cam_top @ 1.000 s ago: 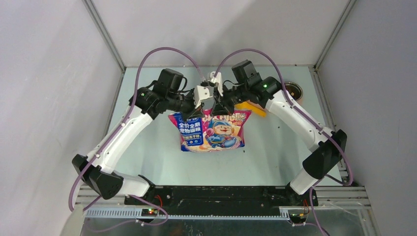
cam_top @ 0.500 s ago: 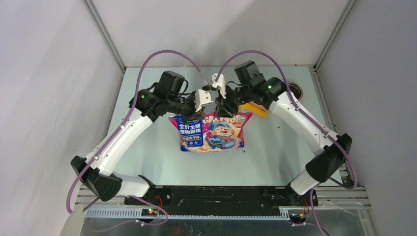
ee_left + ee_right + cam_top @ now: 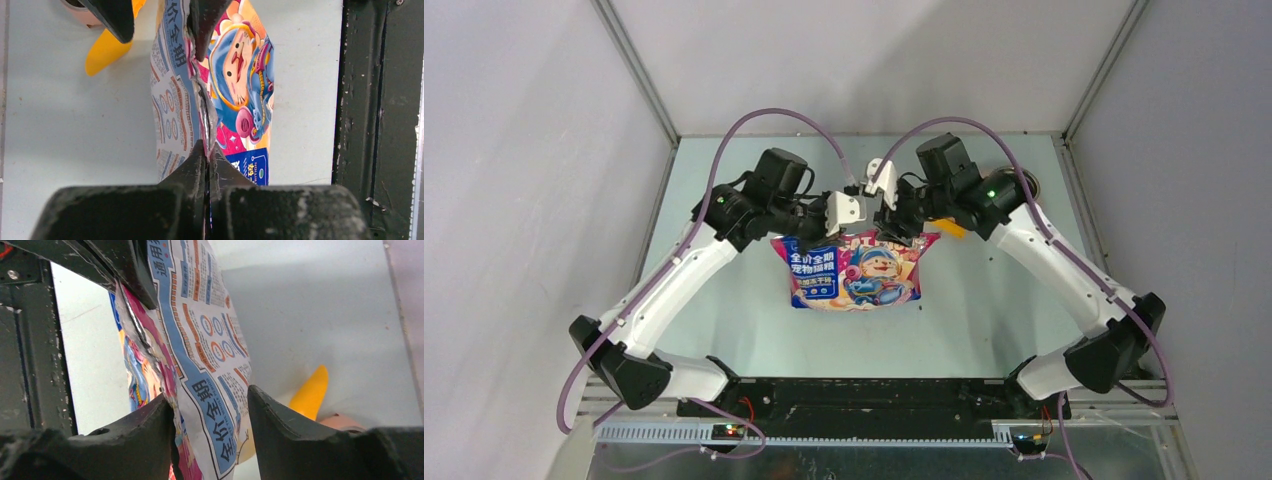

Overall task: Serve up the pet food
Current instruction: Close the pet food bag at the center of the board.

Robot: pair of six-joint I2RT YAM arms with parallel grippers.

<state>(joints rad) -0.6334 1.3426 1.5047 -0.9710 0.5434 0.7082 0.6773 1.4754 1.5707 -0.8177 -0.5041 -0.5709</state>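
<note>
My left pincer [image 3: 207, 152] is clamped tight on the top seam of the bag [image 3: 854, 270], fingers pressed together with the foil crumpled between them. I hold it there so the pouch hangs upright with its mouth facing up. My right pincer [image 3: 207, 396] stands wide: one finger sits at the seam line and the other is well clear on the far side. The bag's printed back wall bulges between them, unpinched. I judge this is a move along the top seam to pinch it again. Whether the inner finger is inside the mouth I cannot tell. The pet food shows nowhere; I take it to be inside the bag, whose lower edge rests on or just above the table [image 3: 724, 290]. Behind the bag lies the yellow scoop [image 3: 107, 55]. Just past it is a pinkish rim [image 3: 345, 422], likely the dish, set within reach for serving
</note>
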